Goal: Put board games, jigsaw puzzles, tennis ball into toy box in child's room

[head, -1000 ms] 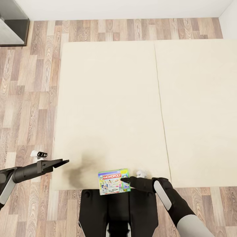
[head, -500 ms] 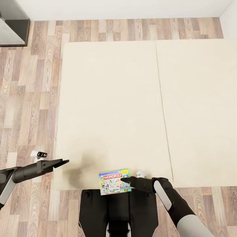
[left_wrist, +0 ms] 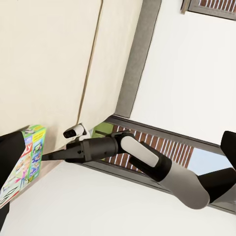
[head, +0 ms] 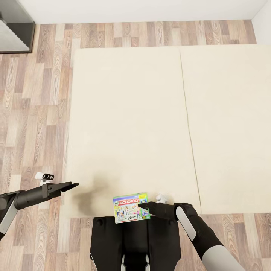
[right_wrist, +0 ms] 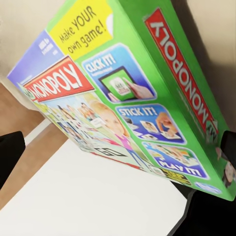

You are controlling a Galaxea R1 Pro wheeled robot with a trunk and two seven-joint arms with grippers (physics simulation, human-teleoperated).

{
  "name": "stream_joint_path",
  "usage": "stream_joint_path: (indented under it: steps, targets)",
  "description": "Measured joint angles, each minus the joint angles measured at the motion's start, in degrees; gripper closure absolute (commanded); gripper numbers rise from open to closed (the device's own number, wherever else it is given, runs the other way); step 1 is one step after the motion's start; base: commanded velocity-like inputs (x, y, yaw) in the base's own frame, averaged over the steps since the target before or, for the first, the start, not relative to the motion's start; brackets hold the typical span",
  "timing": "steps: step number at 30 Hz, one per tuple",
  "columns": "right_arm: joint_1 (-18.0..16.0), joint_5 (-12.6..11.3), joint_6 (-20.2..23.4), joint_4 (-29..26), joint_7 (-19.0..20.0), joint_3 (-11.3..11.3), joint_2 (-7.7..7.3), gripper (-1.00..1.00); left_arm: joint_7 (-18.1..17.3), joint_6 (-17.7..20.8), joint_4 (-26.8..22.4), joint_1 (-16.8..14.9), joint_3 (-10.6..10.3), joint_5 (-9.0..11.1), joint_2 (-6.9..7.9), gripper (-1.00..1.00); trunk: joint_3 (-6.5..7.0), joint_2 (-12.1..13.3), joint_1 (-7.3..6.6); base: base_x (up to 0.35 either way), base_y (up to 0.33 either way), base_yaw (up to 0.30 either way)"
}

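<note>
Holding the Monopoly box [head: 130,207] tight, the right gripper [head: 143,206] hangs over the bed [head: 131,113]; the left gripper [head: 73,184] is open.

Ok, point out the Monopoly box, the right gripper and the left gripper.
Monopoly box [head: 130,207], head view, middle of its printed lid.
Right gripper [head: 142,205], head view, fingertips at the box's right edge.
Left gripper [head: 74,184], head view, tips of the fingers.

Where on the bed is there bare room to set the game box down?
Nearly all the bed is bare, from the Monopoly box at its near edge to the far wall. Only that near edge is crowded, by the box and the right gripper.
</note>
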Motion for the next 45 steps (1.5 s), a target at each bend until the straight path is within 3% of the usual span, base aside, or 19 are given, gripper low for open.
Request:
stream_joint_path:
  steps: [45]
  targets:
    - [0.0, -0.04, -1.59, -0.02, 0.03, 0.0, 0.0, -1.0, 0.05, 0.0, 0.0, 0.0, 0.0, 0.0, 0.02, -1.0, 0.0, 0.0, 0.0, 0.0, 0.031, 0.021]
